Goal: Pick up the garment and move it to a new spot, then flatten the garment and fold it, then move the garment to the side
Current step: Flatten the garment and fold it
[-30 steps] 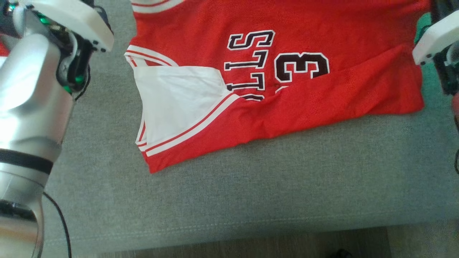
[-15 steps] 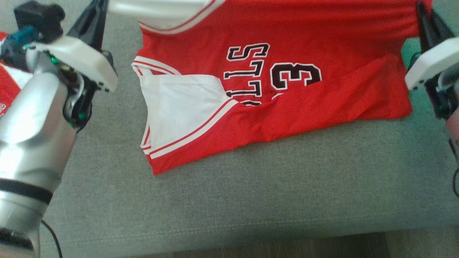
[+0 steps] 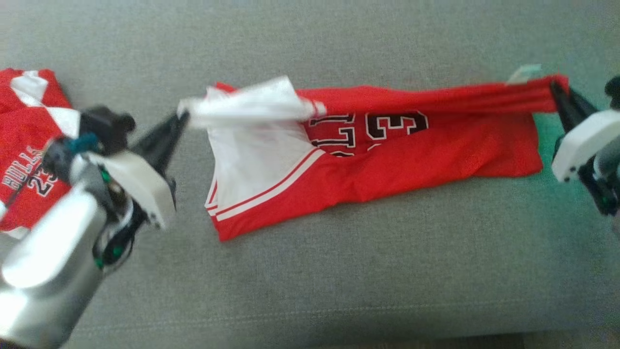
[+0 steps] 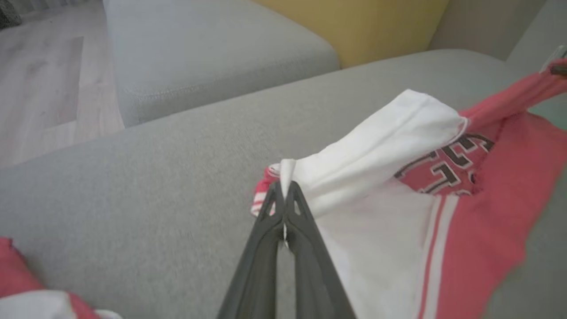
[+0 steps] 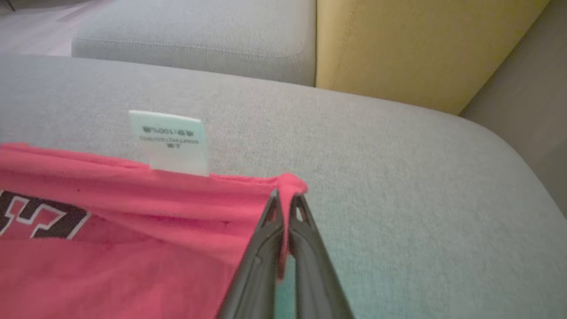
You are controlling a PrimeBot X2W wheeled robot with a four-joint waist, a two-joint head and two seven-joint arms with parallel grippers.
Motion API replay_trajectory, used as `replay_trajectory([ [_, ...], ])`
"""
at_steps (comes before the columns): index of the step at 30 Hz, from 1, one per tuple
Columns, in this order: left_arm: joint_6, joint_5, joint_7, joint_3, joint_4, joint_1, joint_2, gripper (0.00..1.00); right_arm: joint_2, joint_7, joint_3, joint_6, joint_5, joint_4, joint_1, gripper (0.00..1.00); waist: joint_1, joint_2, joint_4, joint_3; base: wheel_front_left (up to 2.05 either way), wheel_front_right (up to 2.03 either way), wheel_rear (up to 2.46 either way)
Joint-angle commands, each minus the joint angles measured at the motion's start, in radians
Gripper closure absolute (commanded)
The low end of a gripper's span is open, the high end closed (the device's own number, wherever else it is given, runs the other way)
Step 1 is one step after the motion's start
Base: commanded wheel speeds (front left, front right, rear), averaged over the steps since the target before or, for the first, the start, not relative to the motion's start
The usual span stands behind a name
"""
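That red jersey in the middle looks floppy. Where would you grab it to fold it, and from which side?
By the two ends of its far edge: the white corner from the left and the red hem corner beside the care label from the right. The jersey lies long sideways, so pinching both ends keeps that edge taut; both jaws pinch there.

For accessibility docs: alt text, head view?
A red-and-white basketball jersey lies on a grey fabric cushion, its far edge lifted taut between the left pincer at the white end and the right pincer at the red corner. A second red jersey lies at left.
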Motion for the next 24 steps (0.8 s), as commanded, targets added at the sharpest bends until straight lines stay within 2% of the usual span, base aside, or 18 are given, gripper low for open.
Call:
replay_trajectory([
  [1, 0.015, -0.011, 0.030, 0.034, -0.066, 0.000, 0.072, 1.00, -0.045, 0.015, 0.020, 0.007, 0.030, -0.028, 0.034, 1.00, 0.0000, -0.0001, 0.010, -0.020, 0.00, 0.00, 0.00],
  [7, 0.050, -0.033, 0.139, -0.008, -0.246, 0.113, 0.136, 1.00, -0.113, 0.094, 0.099, 0.007, 0.101, -0.084, 0.082, 1.00, 0.0000, -0.0001, 0.023, -0.049, 0.00, 0.00, 0.00],
  [14, 0.071, -0.040, 0.192, -0.036, -0.314, 0.168, 0.164, 1.00, -0.156, 0.180, 0.149, 0.007, 0.170, -0.128, 0.100, 1.00, 0.0000, -0.0001, 0.020, -0.059, 0.00, 0.00, 0.00],
  [15, 0.070, -0.041, 0.198, -0.042, -0.317, 0.173, 0.165, 1.00, -0.160, 0.193, 0.158, 0.007, 0.180, -0.138, 0.103, 0.84, 0.0000, -0.0001, 0.019, -0.061, 0.00, 0.00, 0.00],
  [16, 0.073, -0.044, 0.203, -0.045, -0.317, 0.179, 0.165, 1.00, -0.166, 0.200, 0.164, 0.007, 0.188, -0.147, 0.103, 0.35, 0.0000, -0.0001, 0.018, -0.063, 0.00, 0.00, 0.00],
  [17, 0.077, -0.041, 0.209, -0.049, -0.316, 0.183, 0.166, 0.95, -0.172, 0.211, 0.167, 0.007, 0.197, -0.150, 0.104, 0.00, 0.0000, -0.0001, 0.015, -0.065, 0.00, 0.00, 0.00],
  [18, 0.082, -0.033, 0.212, -0.055, -0.315, 0.185, 0.169, 0.41, -0.176, 0.228, 0.173, 0.007, 0.205, -0.151, 0.105, 0.00, 0.0000, -0.0001, 0.013, -0.068, 0.00, 0.00, 0.00],
  [19, 0.089, -0.026, 0.210, -0.056, -0.313, 0.187, 0.170, 0.00, -0.182, 0.242, 0.182, 0.007, 0.209, -0.160, 0.106, 0.00, 0.0000, -0.0001, 0.011, -0.071, 0.00, 0.00, 0.00],
  [24, 0.115, -0.024, 0.178, -0.042, -0.303, 0.190, 0.158, 0.00, -0.220, 0.268, 0.189, 0.007, 0.232, -0.190, 0.098, 0.00, 0.0000, -0.0001, 0.004, -0.090, 0.00, 0.00, 0.00],
])
